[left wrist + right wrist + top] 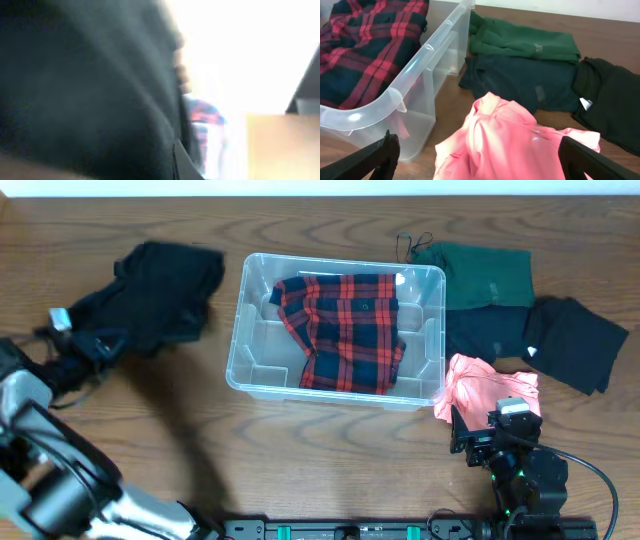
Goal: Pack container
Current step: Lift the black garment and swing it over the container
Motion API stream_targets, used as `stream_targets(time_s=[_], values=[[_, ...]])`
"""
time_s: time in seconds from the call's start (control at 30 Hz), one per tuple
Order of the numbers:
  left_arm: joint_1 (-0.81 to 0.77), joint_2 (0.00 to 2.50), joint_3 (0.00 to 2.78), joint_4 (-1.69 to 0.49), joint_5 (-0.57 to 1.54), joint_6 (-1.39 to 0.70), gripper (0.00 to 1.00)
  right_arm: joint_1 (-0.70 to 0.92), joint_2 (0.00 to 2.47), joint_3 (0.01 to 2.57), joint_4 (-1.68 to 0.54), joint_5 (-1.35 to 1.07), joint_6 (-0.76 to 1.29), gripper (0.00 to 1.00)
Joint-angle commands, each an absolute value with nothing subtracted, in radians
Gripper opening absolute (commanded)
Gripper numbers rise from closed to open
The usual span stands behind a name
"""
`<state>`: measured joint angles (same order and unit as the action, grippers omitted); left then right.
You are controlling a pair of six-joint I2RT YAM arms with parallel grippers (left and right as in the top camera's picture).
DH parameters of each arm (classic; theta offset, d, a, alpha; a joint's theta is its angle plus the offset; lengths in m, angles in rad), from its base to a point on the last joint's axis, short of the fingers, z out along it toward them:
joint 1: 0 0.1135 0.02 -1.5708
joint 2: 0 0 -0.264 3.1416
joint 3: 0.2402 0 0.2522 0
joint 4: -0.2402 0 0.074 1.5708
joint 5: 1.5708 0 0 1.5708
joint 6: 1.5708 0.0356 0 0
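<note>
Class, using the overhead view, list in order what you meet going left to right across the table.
Crumpled black garment → clear container, with the plaid shirt inside → green garment → flat black garment.

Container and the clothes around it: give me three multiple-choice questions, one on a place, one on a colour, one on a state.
1. Where is the plaid shirt?
A. Inside the container.
B. Left of the container.
C. Right of the container.

2. What colour is the garment nearest the right gripper?
A. Green.
B. Pink.
C. Black.

3. How do the right gripper's fingers stand?
A. Shut on the garment.
B. Shut on the container's rim.
C. Spread apart, holding nothing.

Answers:
1 A, the overhead view shows the shirt lying within the clear walls.
2 B, the pink garment lies just ahead of the fingers in the right wrist view.
3 C, the two fingers sit at opposite edges of that view with nothing gripped.
</note>
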<state>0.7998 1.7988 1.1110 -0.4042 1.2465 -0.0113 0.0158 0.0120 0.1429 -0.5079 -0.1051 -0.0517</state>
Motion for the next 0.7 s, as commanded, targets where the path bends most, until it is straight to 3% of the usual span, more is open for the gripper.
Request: stream_targets(time_s=[0.0,0.2,0.43,0.67], values=[[0.774,1.612,1.188,-0.401,1.433,-0.069,0.06,0.008,0.006,0.14,-0.509,-0.113,-0.038,0.99],[0.658,1.379,1.258,-0.187,1.438,-0.346,0.06,0.008,0.006,0.14,-0.509,-0.113,-0.038,0.99],[0.434,1.293,1.264,0.596,1.468,-0.957,0.06,0.008,0.006,0.14,-0.509,-0.113,-0.038,0.99],[0.097,1.349,1.263,0.675,1.456,-0.995,0.06,0.008,0.006,0.14,-0.509,-0.113,-0.038,0.99]])
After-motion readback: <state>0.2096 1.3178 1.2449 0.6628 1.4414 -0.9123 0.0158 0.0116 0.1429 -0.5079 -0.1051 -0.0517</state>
